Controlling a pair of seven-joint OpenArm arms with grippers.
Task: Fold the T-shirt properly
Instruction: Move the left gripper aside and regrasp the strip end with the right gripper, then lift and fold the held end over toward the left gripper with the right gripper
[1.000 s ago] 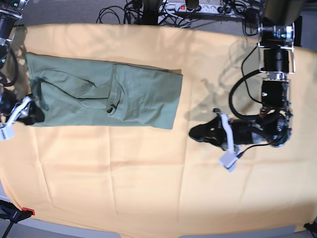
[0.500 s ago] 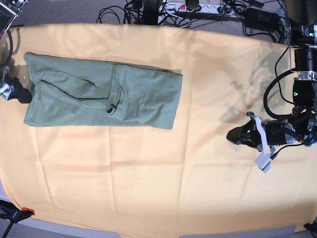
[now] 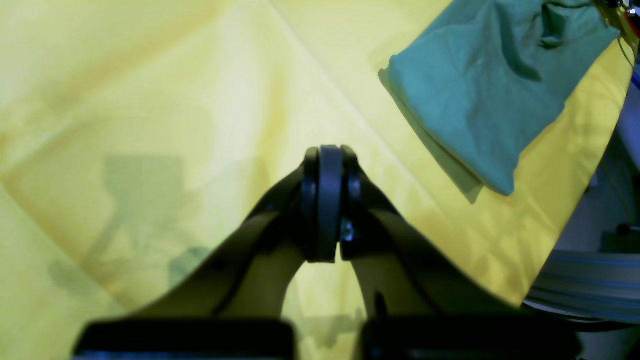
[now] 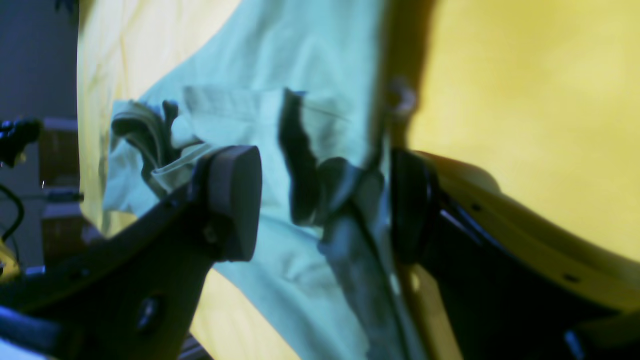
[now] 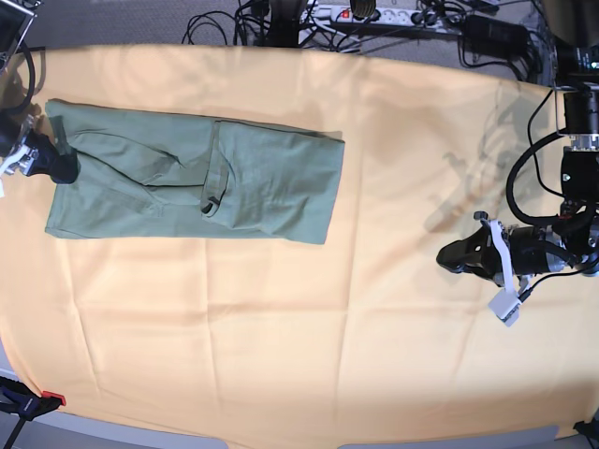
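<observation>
Lengthwise on the yellow-orange cloth (image 5: 281,318) lies the folded T-shirt (image 5: 197,178), near its far edge, with the right claw (image 4: 325,200) spread wide over the shirt's end and the left claw (image 3: 327,165) pressed shut on nothing, well apart above bare cloth.

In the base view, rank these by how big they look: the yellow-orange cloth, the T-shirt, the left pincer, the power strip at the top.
1. yellow-orange cloth, by far the largest
2. T-shirt
3. left pincer and power strip: they look about alike, and the strip is partly cut off by the frame edge, so no ranking between them.
</observation>
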